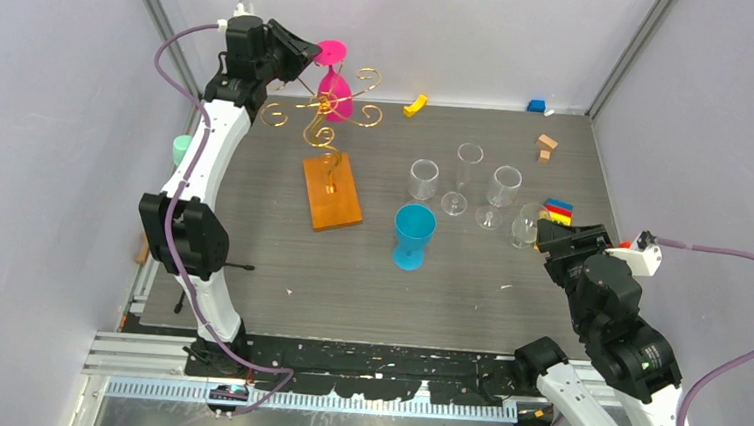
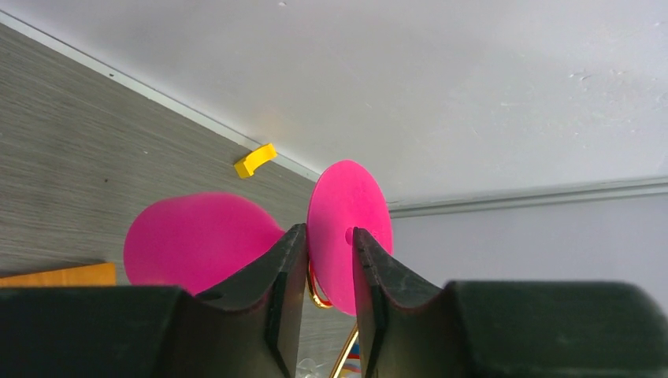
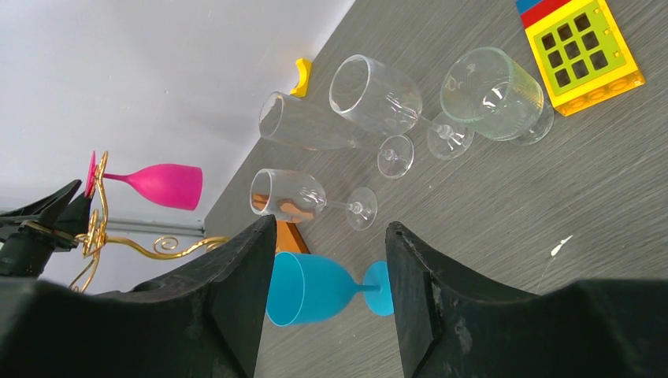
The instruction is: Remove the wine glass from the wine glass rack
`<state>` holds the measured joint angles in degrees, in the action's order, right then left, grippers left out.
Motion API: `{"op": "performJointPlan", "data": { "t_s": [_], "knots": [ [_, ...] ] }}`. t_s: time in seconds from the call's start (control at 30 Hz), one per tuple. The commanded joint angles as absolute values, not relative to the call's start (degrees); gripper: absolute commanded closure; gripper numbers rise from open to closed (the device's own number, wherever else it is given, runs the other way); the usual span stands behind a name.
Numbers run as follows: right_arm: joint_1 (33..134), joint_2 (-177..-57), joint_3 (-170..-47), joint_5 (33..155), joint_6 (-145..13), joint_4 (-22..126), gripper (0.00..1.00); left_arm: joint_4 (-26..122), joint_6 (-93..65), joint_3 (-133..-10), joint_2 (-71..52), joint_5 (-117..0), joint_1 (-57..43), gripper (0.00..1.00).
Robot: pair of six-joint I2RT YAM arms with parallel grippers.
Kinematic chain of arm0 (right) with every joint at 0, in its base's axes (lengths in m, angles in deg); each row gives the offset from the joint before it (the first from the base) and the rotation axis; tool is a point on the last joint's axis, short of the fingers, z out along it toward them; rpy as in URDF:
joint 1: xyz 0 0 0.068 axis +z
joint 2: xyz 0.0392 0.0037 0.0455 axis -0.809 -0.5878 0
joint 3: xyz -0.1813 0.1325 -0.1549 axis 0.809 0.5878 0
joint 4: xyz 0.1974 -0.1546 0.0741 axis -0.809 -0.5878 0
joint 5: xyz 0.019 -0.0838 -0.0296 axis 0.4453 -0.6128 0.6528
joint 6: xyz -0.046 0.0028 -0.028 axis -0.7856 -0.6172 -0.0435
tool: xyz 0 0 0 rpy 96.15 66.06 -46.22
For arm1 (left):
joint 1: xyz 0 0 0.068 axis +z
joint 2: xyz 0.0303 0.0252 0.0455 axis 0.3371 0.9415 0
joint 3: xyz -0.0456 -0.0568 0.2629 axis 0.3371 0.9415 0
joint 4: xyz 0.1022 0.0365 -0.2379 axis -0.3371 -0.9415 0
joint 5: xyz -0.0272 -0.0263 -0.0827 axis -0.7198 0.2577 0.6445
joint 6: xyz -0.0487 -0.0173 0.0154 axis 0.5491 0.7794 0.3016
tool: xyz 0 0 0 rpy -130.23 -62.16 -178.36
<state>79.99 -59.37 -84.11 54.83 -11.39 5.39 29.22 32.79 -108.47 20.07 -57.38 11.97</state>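
One wine glass (image 1: 335,92) (pink) hangs beside the left gripper (image 2: 328,231).

Stem of wine glass (image 2: 197,240) behind jaws

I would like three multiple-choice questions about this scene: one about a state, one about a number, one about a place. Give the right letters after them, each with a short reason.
1. The right gripper is: A open and empty; B shut on a glass; C out of view.
2. How many clear glasses are on the table? A two; B four; C six.
3. The pink wine glass is: A hanging on the gold rack; B lying on the table; C in the right gripper.

Answers:
1 A, its jaws stand apart with nothing held.
2 B, the right wrist view shows four.
3 A, it hangs from the rack, foot up and bowl down.
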Motion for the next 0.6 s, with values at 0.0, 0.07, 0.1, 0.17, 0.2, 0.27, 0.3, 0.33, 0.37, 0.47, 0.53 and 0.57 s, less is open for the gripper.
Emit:
{"op": "performJointPlan", "data": {
  "t_s": [0.0, 0.07, 0.1, 0.17, 0.2, 0.27, 0.3, 0.33, 0.37, 0.47, 0.53, 0.57],
  "knots": [
    [79.92, -58.61, -84.54, 53.01, -11.56, 6.8, 0.42, 32.91, 33.7, -109.96, 20.32, -55.77, 12.28, 0.74],
    [79.92, -58.6, -84.55, 52.92, -11.64, 6.79, 0.42, 33.13, 33.58, -109.7, 20.07, -55.93, 12.27, 0.78],
    [79.92, -58.6, -84.55, 52.97, -11.66, 6.83, 0.42, 33.06, 33.34, -109.69, 20.03, -55.95, 12.31, 0.8],
    [79.92, -58.54, -84.47, 52.96, -11.67, 6.78, 0.42, 32.91, 32.93, -109.75, 19.87, -56.16, 12.31, 0.84],
    [79.92, -58.52, -84.35, 52.96, -11.6, 6.78, 0.42, 32.87, 32.62, -109.72, 19.72, -56.26, 12.31, 0.87],
    [79.92, -58.52, -84.25, 52.9, -11.58, 6.77, 0.42, 32.96, 32.27, -109.47, 19.43, -56.48, 12.36, 0.94],
    [79.92, -58.56, -84.22, 52.93, -11.54, 6.82, 0.42, 33.1, 32.17, -109.33, 19.29, -56.5, 12.38, 0.98],
    [79.92, -58.66, -84.22, 52.97, -11.51, 6.83, 0.42, 33.37, 32.19, -109.1, 19.09, -56.52, 12.38, 1.0],
    [79.92, -58.63, -84.2, 52.97, -11.5, 6.8, 0.42, 33.84, 32.27, -108.85, 18.87, -56.47, 12.34, 1.0],
    [79.92, -58.71, -84.2, 53.02, -11.5, 6.8, 0.42, 36.59, 33.33, -106.97, 17.84, -56.42, 12.4, 1.0],
    [79.91, -58.75, -84.2, 53.04, -11.43, 6.84, 0.42, 39.3, 34.65, -105.18, 16.93, -55.97, 12.47, 1.0],
    [79.92, -58.72, -84.2, 53.04, -11.41, 6.79, 0.42, 40.89, 35.36, -104.55, 16.56, -55.42, 12.43, 1.0]
  ]
}}
